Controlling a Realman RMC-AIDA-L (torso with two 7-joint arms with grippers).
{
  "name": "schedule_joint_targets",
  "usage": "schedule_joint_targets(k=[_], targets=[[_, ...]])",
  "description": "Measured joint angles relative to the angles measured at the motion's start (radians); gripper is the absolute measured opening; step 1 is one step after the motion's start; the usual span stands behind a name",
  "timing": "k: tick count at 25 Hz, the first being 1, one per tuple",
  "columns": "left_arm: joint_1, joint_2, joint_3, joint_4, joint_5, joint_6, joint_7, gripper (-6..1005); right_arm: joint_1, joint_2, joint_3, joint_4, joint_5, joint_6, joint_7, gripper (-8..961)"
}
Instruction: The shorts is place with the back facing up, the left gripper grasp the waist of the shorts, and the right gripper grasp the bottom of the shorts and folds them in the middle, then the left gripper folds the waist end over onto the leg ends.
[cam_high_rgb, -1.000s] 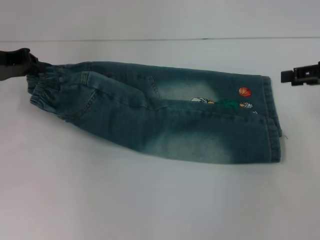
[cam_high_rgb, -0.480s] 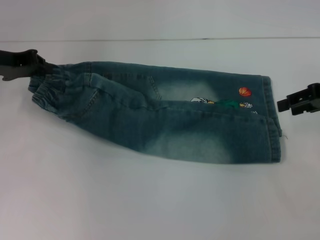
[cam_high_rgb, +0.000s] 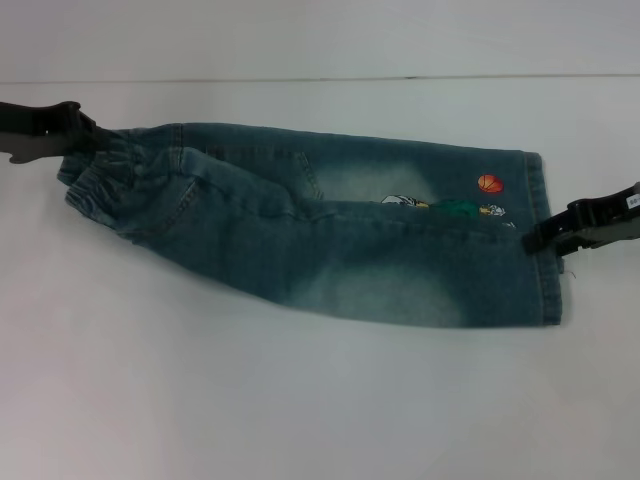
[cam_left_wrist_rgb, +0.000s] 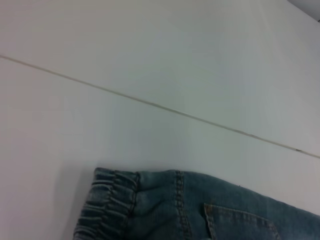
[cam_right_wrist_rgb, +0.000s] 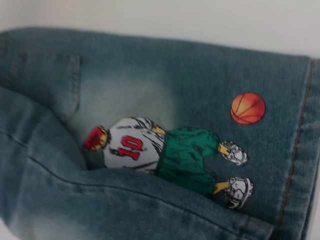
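The shorts (cam_high_rgb: 330, 235) lie folded lengthwise on the white table, with the waist at the left and the leg ends (cam_high_rgb: 552, 280) at the right. My left gripper (cam_high_rgb: 85, 135) sits at the far corner of the ruffled waistband (cam_left_wrist_rgb: 107, 205), shut on its bunched edge. My right gripper (cam_high_rgb: 535, 240) reaches in from the right, its tip on the hem of the leg ends. The right wrist view shows the embroidered basketball player (cam_right_wrist_rgb: 165, 155), an orange ball (cam_right_wrist_rgb: 248, 108) and the stitched hem (cam_right_wrist_rgb: 300, 150). A back pocket corner (cam_left_wrist_rgb: 235, 220) shows in the left wrist view.
The white table (cam_high_rgb: 300, 400) surrounds the shorts on all sides. A thin seam line (cam_high_rgb: 320, 78) runs across the table behind the shorts.
My right gripper has come down and inward from the far right to the leg hem. My left gripper shifted slightly with the waistband, which looks about the same.
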Motion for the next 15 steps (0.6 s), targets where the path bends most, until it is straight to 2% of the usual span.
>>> schedule_joint_targets(k=[5, 15], targets=[[0.002, -0.003, 0.0, 0.0, 0.0, 0.0, 0.002, 55, 0.013, 0.018, -0.003, 0.009, -0.027, 0.031, -0.007, 559], [0.004, -0.005, 0.0, 0.0, 0.0, 0.0, 0.003, 55, 0.018, 0.025, 0.003, 0.009, -0.023, 0.051, -0.023, 526]])
